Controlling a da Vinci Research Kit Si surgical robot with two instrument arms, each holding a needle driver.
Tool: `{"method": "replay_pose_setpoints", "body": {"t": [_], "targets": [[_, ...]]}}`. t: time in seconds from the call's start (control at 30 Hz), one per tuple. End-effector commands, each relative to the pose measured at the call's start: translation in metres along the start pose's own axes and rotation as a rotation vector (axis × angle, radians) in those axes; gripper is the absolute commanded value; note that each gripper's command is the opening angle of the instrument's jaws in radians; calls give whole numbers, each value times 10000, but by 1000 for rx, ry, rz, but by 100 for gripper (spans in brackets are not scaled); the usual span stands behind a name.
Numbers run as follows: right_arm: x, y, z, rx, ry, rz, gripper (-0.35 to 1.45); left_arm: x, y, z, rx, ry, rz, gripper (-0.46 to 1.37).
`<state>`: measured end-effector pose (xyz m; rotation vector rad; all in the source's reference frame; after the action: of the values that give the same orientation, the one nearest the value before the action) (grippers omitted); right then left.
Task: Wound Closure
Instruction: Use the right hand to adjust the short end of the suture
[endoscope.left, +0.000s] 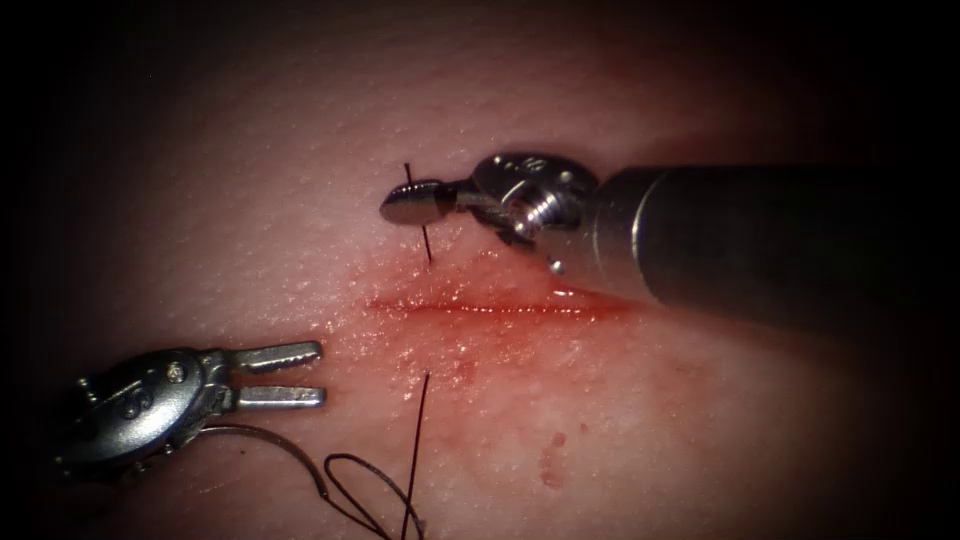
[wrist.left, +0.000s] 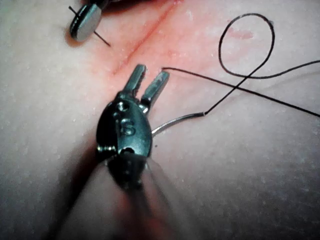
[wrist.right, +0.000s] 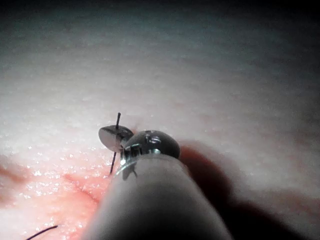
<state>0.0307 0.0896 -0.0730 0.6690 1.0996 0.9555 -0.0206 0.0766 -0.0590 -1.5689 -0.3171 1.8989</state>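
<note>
The right tool's jaws are pressing together on the thread, pinching a short dark strand of it near its free end. A little tip of that strand is sticking up past the jaws, and the rest is running down from them into the tissue just above the left end of the cut. In the right wrist view the same closed jaws are showing with the strand crossing them and dropping to the wet surface.

The left tool's jaws are standing spread apart, gripping nothing, and are hovering over the tissue below the cut and to the left of it, well apart from the right tool.

The needle is lying free on the tissue just below the left tool, held by neither tool and not in the tissue. Its curve is sweeping out from under that tool's body towards the right. In the left wrist view its swaged end is meeting the thread beside the open jaws.

From the needle the thread is curling into a loose loop on the surface, then rising in a straight line to enter the tissue just below the cut's left part.

Red fluid is glistening along the cut and staining the tissue around it
</note>
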Motion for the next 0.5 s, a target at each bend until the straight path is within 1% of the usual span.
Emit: {"method": "replay_pose_setpoints", "body": {"t": [0.03,0.07,0.13,0.23,0.33,0.5], "targets": [[-1,-1,-1,2,7,5,-35,0,0,0,-5,0,0,2],[-1,-1,-2,4,9,-1,-35,0,0,0,-5,0,0,2],[-1,-3,-5,13,32,-90,-35,0,0,0,-6,0,0,2],[-2,-7,-10,26,58,-139,-35,0,0,-1,-6,0,0,2],[-2,-11,-14,47,107,-151,-35,0,0,-1,-6,0,0,2],[5,-14,-20,39,140,-181,-35,0,0,-1,-7,0,0,-1]]}}
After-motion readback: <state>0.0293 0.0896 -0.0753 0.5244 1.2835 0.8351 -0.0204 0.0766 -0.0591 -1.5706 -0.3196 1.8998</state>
